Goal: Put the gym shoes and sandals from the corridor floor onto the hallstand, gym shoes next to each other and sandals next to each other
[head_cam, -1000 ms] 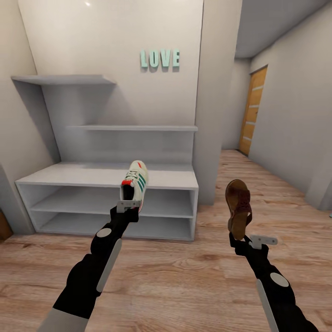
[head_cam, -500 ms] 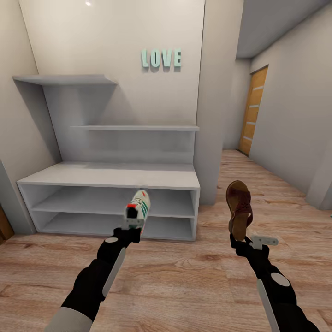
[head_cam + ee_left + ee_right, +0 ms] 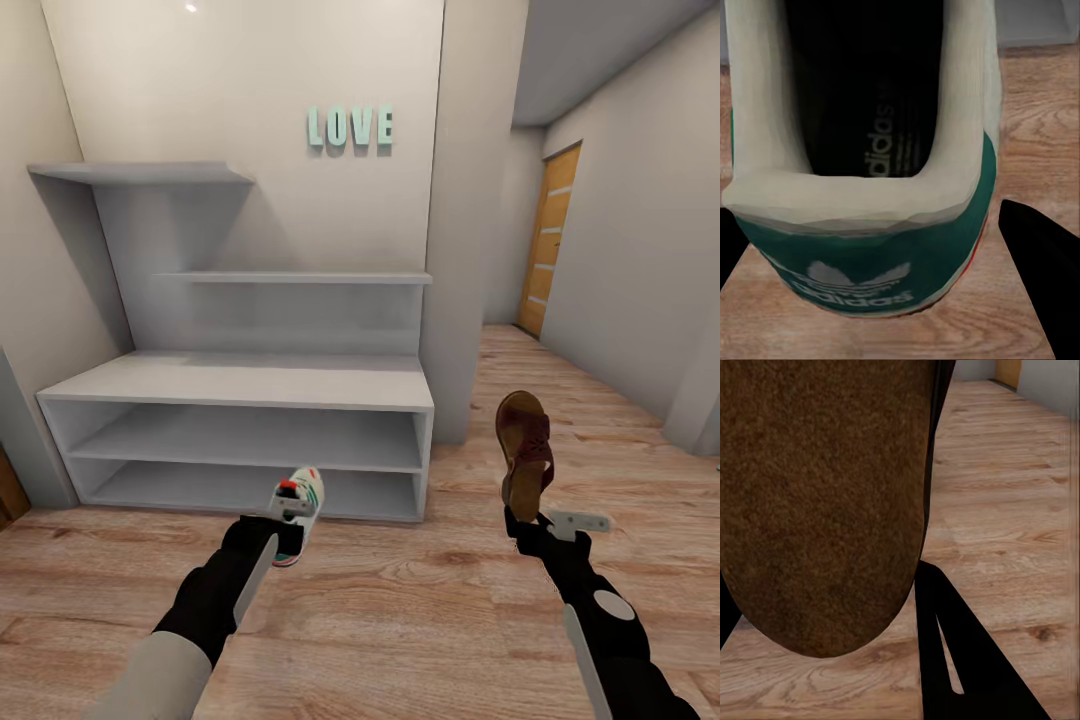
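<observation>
**Two shoes in the air, rack straight ahead**

Here we are in the corridor, and the white hallstand (image 3: 240, 385) sits squarely ahead, around eleven o'clock from the robot, its wide bench top bare and both low shelf openings light grey and open to the front. Two staggered wall shelves step up above it, with the teal letters LOVE (image 3: 349, 127) on the wall at twelve. Off at two o'clock an orange-brown door (image 3: 549, 240) closes off the far end of the passage. The corridor floor (image 3: 400, 600), light wood planks, runs under everything, and nothing lies between the arms and the rack front.

Now the arms. The left arm reaches forward and low, and the left gripper (image 3: 289, 512) is clamped on the heel of a gym shoe (image 3: 299, 498), toe pointing toward the lowest shelf opening, the shoe just off the planks in front of the rack. In the left wrist view the green heel tab and dark insole of the gym shoe (image 3: 870, 187) loom large, with a black finger (image 3: 1042, 255) at each side of the heel.

On the right, the arm stretches out at one o'clock, and the right gripper (image 3: 528, 520) is pinching a sandal (image 3: 524, 453) by its heel end, holding it upright, toe up, well clear of the floor and to the right of the rack's end panel. The right wrist view shows the sandal's (image 3: 825, 502) brown sole close up.
</observation>
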